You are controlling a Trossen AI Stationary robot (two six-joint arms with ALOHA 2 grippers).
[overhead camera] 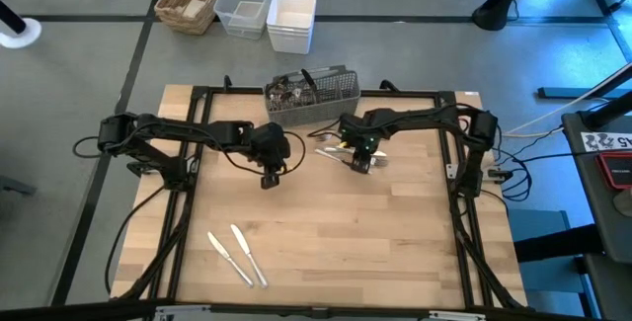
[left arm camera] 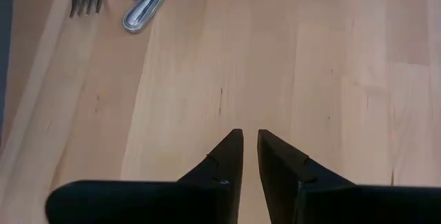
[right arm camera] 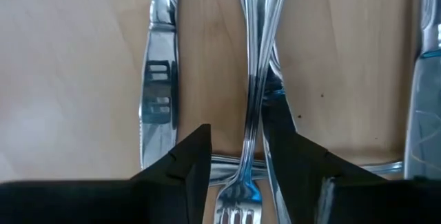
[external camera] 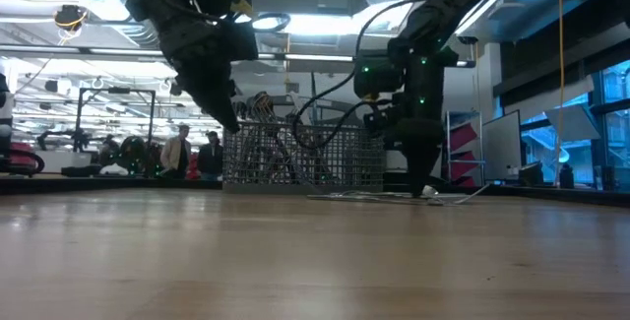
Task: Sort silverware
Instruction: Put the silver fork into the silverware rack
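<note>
Steel fork (right arm camera: 249,114) lies between right fingers (right arm camera: 196,158), seemingly ungripped.

The table (overhead camera: 346,232) is pale blond wood with a streaked plank grain, framed by black rails (overhead camera: 197,153). The arms (overhead camera: 178,135) and fingers (right arm camera: 182,169) are matte black. The silverware (right arm camera: 258,79) is shiny silver with bluish reflections; two knives (overhead camera: 237,255) look white-silver. The caddy (overhead camera: 316,94) is grey mesh. Beyond sit a tan woven basket (overhead camera: 190,0) and white bins (overhead camera: 291,20).
</note>
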